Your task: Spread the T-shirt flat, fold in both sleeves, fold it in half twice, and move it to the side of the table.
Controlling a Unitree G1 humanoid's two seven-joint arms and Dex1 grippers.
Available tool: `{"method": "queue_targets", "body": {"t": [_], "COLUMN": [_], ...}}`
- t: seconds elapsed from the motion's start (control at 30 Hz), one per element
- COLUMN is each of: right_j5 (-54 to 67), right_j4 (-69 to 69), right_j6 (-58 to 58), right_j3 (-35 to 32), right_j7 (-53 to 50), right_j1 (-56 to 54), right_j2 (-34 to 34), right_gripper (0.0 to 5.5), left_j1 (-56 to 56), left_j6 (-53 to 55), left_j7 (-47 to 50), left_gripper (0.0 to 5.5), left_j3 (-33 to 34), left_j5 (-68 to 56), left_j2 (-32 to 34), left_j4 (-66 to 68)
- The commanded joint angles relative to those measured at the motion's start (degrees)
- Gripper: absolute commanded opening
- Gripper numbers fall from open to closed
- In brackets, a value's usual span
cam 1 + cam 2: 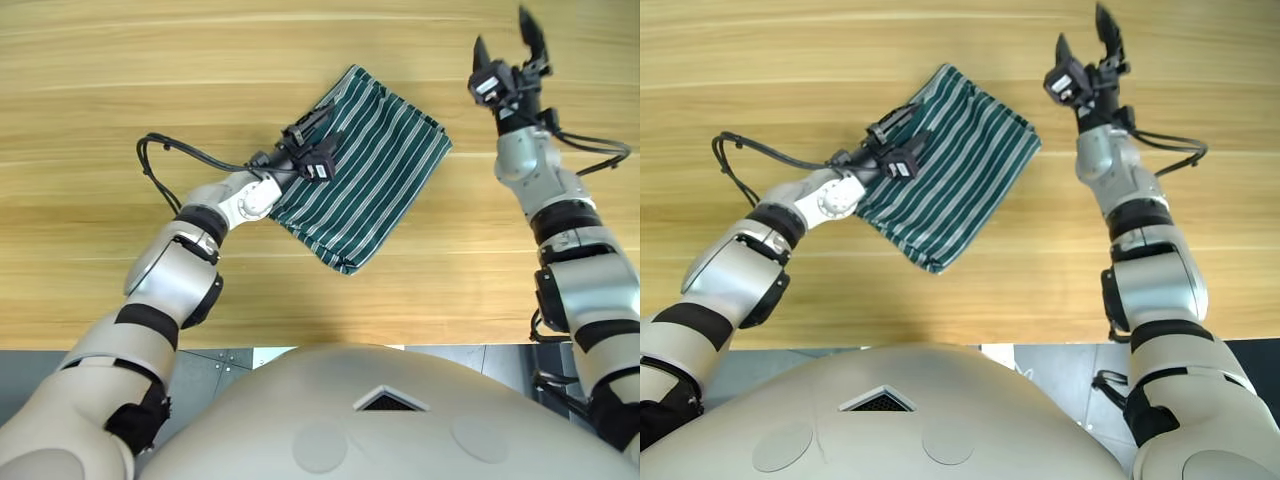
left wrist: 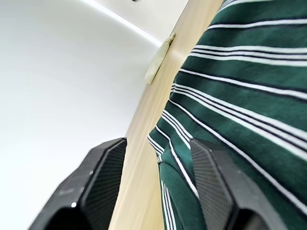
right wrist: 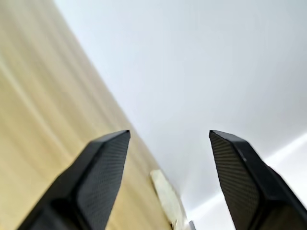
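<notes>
In the left eye view, the T-shirt (image 1: 365,170) is lying as a compact striped rectangle at centre frame, straight on the wooden table (image 1: 120,60), not in any bin or tray. The folds look done, so the step in hand is probably moving it to the table's side. The left gripper (image 1: 312,120) is sitting at the shirt's upper-left edge. The right gripper (image 1: 500,30) is hanging at upper right, well apart from the cloth, jaws spread and holding nothing.

The right eye view is showing the same layout.

In the left wrist view, the fingers (image 2: 103,187) are standing apart, with the shirt's layered edge lying between them, not pinched.

In the right wrist view, both fingers are gaping wide over bare wood.

The next move calls for the right gripper coming in to the shirt's right edge while the left stays put, without splaying the fold.
</notes>
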Motion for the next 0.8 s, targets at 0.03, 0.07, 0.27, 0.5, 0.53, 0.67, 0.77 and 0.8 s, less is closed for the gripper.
{"method": "queue_targets", "body": {"t": [0.03, 0.07, 0.27, 0.5, 0.53, 0.67, 0.77, 0.8], "right_j5": [-2.0, -2.7, -3.4, -0.8, -0.5, 0.3, 0.4, 0.3], "right_j4": [-9.4, -9.3, -1.7, 12.9, 13.9, 15.8, 15.4, 14.6], "right_j6": [1.6, 2.3, 4.6, 5.2, 4.9, 3.6, 2.9, 1.7], "right_j3": [2.6, 3.9, 7.7, 5.7, 5.4, 5.1, 5.3, 5.4], "right_j7": [4.8, 6.3, 12.1, 11.7, 11.7, 11.8, 11.5, 11.0], "right_j1": [6.3, 7.7, 11.5, 6.1, 6.0, 6.8, 6.8, 6.7], "right_j2": [1.1, 1.7, 5.0, 5.1, 4.9, 5.3, 5.6, 5.6], "right_gripper": [3.05, 3.05, 3.05, 3.05, 3.05, 3.05, 3.05, 3.05], "left_j1": [1.8, 1.9, 2.3, 2.3, 2.6, 4.5, 5.1, 5.1], "left_j6": [0.5, 0.5, 0.4, 1.3, 1.4, 2.1, 2.9, 3.0], "left_j7": [0.1, 0.1, -0.3, -1.1, -1.2, -2.1, -2.3, -2.4], "left_gripper": [2.43, 2.43, 2.43, 2.43, 2.43, 2.43, 2.43, 2.43], "left_j3": [-0.2, -0.3, -0.7, -0.4, -0.2, 1.2, 1.7, 1.8], "left_j5": [0.2, 0.2, 0.3, 0.0, -0.2, -2.0, -2.7, -2.9], "left_j2": [0.1, -0.1, -0.7, -0.9, -0.6, 0.7, 0.9, 0.8], "left_j4": [0.1, 0.0, -0.1, 1.0, 1.1, 1.8, 2.1, 2.1]}}
